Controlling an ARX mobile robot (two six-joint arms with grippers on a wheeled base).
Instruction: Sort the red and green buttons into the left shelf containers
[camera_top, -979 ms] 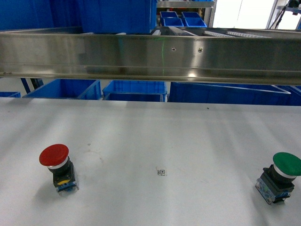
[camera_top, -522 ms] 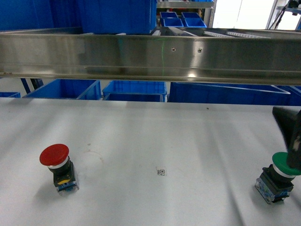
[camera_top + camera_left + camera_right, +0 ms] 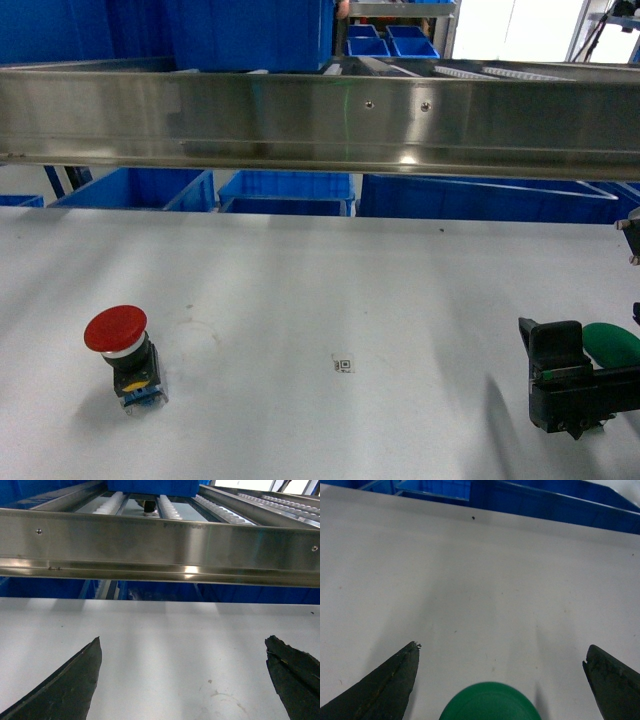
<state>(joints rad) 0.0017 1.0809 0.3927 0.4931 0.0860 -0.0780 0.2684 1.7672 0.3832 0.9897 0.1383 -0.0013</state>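
On the white surface (image 3: pixel 330 290): red button (image 3: pixel 115 329) untouched | right tool (image 3: pixel 502 680) wide over green button (image 3: pixel 490 702) | left tool (image 3: pixel 182 680) wide, empty | nothing sorted yet

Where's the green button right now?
The green button sits at the table's right edge in the head view, between the right gripper's open jaws, partly hidden behind it.

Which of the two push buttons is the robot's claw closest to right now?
The green button, at the table's right edge. The right gripper has its open fingers on either side of its cap; the red button sits alone, far left.
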